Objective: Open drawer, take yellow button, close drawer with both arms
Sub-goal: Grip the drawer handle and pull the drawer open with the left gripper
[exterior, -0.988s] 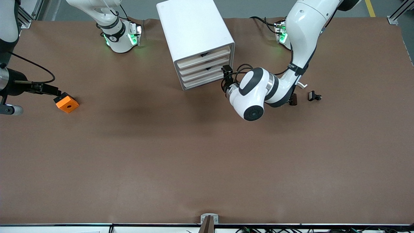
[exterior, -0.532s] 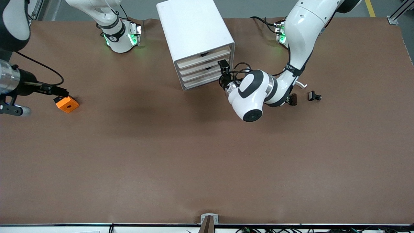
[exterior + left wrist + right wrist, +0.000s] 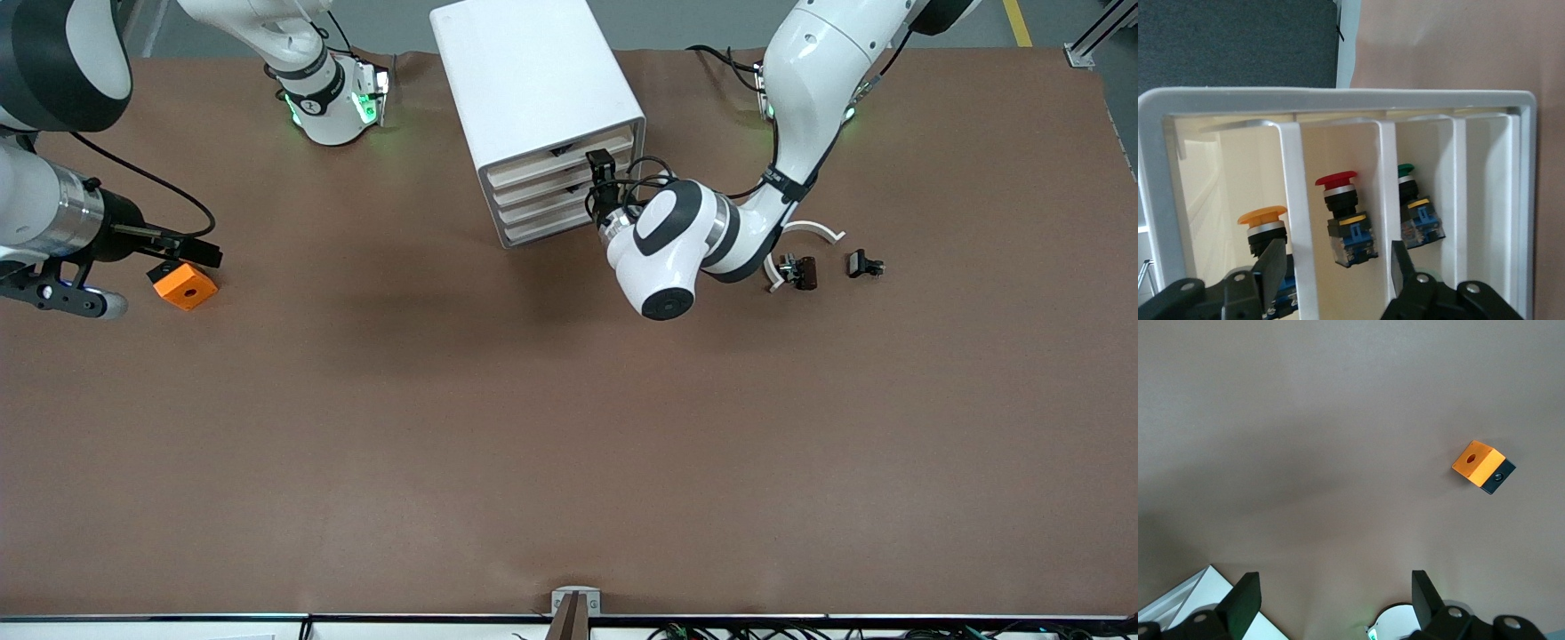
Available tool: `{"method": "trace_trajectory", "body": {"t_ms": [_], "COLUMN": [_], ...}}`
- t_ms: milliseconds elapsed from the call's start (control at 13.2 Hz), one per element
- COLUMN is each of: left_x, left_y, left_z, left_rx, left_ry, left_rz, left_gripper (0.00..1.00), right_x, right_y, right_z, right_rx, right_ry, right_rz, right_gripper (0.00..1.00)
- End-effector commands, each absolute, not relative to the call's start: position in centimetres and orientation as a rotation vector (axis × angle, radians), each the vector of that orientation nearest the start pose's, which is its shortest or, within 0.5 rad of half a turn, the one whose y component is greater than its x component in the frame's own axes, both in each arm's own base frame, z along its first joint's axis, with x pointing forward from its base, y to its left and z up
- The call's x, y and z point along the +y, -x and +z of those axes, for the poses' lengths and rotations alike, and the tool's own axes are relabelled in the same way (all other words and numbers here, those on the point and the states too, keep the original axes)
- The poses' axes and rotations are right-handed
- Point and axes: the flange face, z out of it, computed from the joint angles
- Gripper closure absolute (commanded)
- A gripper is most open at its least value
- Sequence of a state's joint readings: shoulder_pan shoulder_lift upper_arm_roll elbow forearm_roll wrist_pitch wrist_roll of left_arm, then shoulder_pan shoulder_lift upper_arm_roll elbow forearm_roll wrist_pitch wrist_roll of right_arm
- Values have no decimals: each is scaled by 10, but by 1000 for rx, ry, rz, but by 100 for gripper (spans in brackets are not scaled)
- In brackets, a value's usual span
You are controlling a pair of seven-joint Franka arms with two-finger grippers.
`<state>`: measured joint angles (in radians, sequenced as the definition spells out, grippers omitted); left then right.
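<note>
The button (image 3: 1265, 230) looks light, rigid, slick-capped; best pinched by its body; left gripper (image 3: 1335, 270) spread before the cabinet (image 3: 533, 89); right gripper (image 3: 1331, 600) spread, waiting.

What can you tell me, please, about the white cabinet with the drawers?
The cabinet is a white, smooth, plastic-looking box standing upright on the table between the two arm bases, turned at a slant so its front faces the left arm's end. In the front view it shows stacked cream drawers with dark handle notches. The left wrist view looks into compartments split by white dividers, holding a yellow button, a red button and a green button. The left gripper is at the front, jaws open; whether it touches is unclear.
</note>
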<state>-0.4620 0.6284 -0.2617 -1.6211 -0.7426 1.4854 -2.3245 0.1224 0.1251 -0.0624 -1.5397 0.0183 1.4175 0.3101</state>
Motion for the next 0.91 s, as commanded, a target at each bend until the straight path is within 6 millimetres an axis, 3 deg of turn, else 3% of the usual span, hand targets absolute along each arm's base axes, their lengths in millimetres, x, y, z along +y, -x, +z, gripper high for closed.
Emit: {"method": "trace_trajectory", "body": {"t_ms": [0, 152, 456, 684, 836], "left_x": [-463, -470, -466, -453, -442], "left_y": [-414, -405, -410, -429, -447], "left_z": [276, 276, 274, 279, 287], "left_rx": [-1740, -1727, -1737, -1778, -1816], "left_ry": [1320, 1322, 1301, 1279, 1259], "left_rz": [1159, 1154, 1156, 1172, 1202], "left_gripper": [32, 36, 98, 100, 100], "right_x": [48, 50, 48, 38, 42], "right_y": [-567, -567, -560, -552, -552], "right_z": [562, 564, 580, 598, 600], "right_rx": [466, 475, 477, 503, 501], "right_ry": [3117, 3090, 3056, 3050, 3051], "right_rz": [386, 387, 359, 311, 298], "right_gripper": [0, 0, 0, 0, 0]}}
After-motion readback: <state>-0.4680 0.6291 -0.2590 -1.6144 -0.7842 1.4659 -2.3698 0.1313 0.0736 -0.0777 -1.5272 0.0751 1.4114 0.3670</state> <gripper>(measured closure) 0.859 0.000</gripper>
